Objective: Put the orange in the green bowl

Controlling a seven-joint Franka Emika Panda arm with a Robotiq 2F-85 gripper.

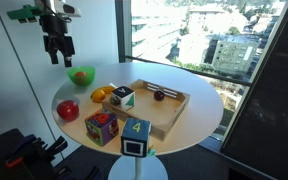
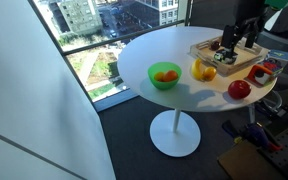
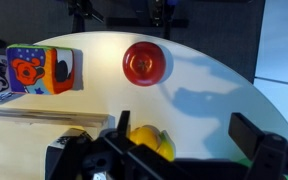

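The orange (image 2: 168, 75) lies inside the lime-green bowl (image 2: 154, 80) near the round white table's edge; both also show in an exterior view, the orange (image 1: 79, 77) in the bowl (image 1: 87, 72). My gripper (image 1: 58, 55) hangs open and empty well above the table, off to the bowl's side; it also shows in an exterior view (image 2: 238, 45). In the wrist view the open fingers (image 3: 184, 130) frame a yellow fruit on the tabletop. The orange is hidden there, and only a green sliver shows at the lower right.
A red apple (image 3: 144, 63) and a paler orange-yellow fruit (image 3: 150, 142) lie on the table (image 1: 199, 100). A wooden tray (image 1: 174, 112) holds small items. Colourful picture cubes (image 1: 102, 126) stand near the front edge. A window wall is behind.
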